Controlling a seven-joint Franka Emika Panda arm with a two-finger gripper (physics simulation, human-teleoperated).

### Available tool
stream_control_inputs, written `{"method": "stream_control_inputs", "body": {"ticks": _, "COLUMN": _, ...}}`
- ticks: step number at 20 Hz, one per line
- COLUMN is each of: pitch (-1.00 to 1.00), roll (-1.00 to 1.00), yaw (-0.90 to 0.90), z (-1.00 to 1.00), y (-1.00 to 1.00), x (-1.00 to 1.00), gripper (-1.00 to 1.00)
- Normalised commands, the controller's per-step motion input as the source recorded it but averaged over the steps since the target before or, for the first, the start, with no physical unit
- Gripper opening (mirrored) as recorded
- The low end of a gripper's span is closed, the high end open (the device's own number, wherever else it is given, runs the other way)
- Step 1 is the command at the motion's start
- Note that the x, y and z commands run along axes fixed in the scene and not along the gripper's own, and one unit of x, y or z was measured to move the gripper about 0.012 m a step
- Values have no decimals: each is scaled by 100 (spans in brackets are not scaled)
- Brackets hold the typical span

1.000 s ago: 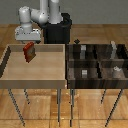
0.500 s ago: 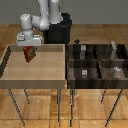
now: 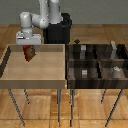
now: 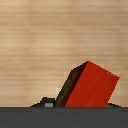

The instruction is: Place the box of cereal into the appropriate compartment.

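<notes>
The arm is reaching over the large light-wood tray (image 3: 10, 75) on the exterior view's left, with the claw (image 3: 28, 48) positioned directly above the box of cereal (image 3: 29, 53). The box is appearing tilted rather than upright, its red face and darker panel leaning to one side, and it is lying near the tray's far wall, toward the exterior view's left corner. In the wrist view the box of cereal (image 4: 90, 85) is showing the same slant against the pale wood floor of the tray, with the dark underside of the claw crossing the picture's lower edge. The fingers are not resolving clearly in either view, so whether the claw is closed on the box or merely straddling it cannot be told; the contact between them is likewise uncertain. The step in hand is judged to be the pick-up, at or about the moment of grasping or first lifting. The four-cell divided bin (image 3: 71, 70) is standing on the exterior view's right, well apart from the box, and the compartment (image 3: 116, 56) with the tallest pale grey block is lying in its far row. The next move is calling for a secure hold, a lift clear of the tray wall, and a carry across to that cell.
</notes>
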Motion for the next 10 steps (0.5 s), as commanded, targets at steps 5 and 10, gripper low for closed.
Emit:
{"method": "stream_control_inputs", "body": {"ticks": 5, "pitch": 0, "roll": 0, "yaw": 0, "z": 100, "y": 0, "x": 0, "gripper": -100}}
{"method": "stream_control_inputs", "body": {"ticks": 10, "pitch": 0, "roll": 0, "yaw": 0, "z": 100, "y": 0, "x": 0, "gripper": -100}}
